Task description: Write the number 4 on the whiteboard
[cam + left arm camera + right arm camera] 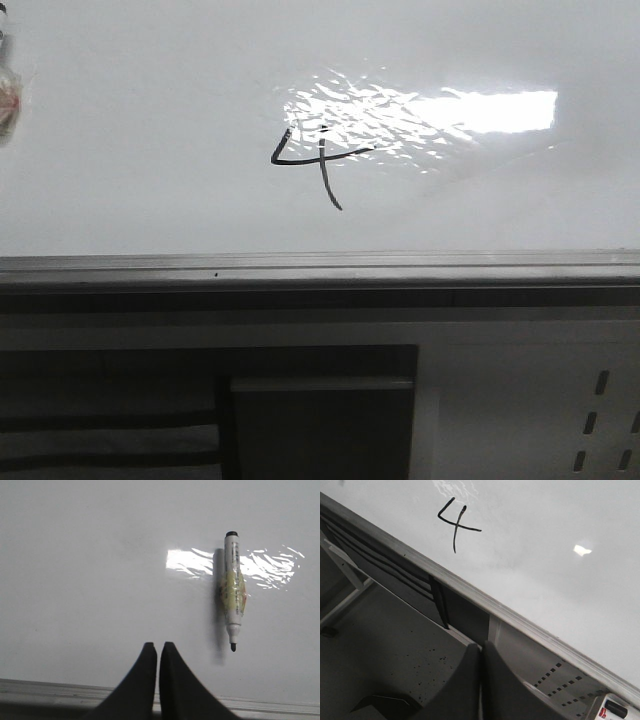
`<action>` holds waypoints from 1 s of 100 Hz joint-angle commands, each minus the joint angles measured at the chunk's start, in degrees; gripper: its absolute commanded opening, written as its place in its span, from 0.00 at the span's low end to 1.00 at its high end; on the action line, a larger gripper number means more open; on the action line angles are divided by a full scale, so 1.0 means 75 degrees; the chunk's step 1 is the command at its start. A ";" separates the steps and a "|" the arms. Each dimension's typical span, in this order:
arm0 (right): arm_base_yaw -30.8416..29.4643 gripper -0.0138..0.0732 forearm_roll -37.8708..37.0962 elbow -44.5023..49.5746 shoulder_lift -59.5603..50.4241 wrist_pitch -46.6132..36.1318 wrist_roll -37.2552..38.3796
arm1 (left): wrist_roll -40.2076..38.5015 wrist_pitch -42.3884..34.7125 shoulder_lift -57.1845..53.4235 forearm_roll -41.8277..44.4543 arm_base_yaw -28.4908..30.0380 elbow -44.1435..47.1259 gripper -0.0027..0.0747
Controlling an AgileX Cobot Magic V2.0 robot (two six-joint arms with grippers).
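The whiteboard (150, 150) fills the upper front view, glossy with a bright wrinkled glare. A small black number 4 (318, 160) with a slanted tail is drawn beside the glare; it also shows in the right wrist view (456, 525). A white marker (233, 590) with a yellowish label lies flat on the whiteboard (90, 570), its black tip uncapped and bare. My left gripper (158, 646) is shut and empty, above the board near its frame, apart from the marker. My right gripper (481, 649) is shut and empty, off the board's edge. Neither gripper shows in the front view.
The board's grey metal frame (320, 265) runs along its near edge, also in the right wrist view (520, 620). Below it stands a white cabinet (520, 400) with dark panels and slots. A speckled grey floor (385, 650) lies under the right gripper. Part of the marker shows at the front view's left edge (8, 95).
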 commanded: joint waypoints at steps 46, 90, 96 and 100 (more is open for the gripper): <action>0.0006 0.08 -0.0044 -0.0194 0.0034 -0.0470 -0.0012 | 0.0513 -0.0486 -0.0203 0.0171 0.0091 0.0200 0.01; 0.0006 0.08 -0.0044 -0.0194 0.0034 -0.0470 -0.0012 | 0.1527 -0.0486 -0.0203 -0.0478 0.0091 0.0200 0.01; 0.0006 0.08 -0.0044 -0.0194 0.0034 -0.0470 -0.0012 | 0.1527 -0.0486 -0.0203 -0.0478 0.0091 0.0200 0.01; 0.0006 0.08 -0.0044 -0.0194 0.0034 -0.0470 -0.0012 | 0.1527 -0.0486 -0.0203 -0.0478 0.0091 0.0200 0.01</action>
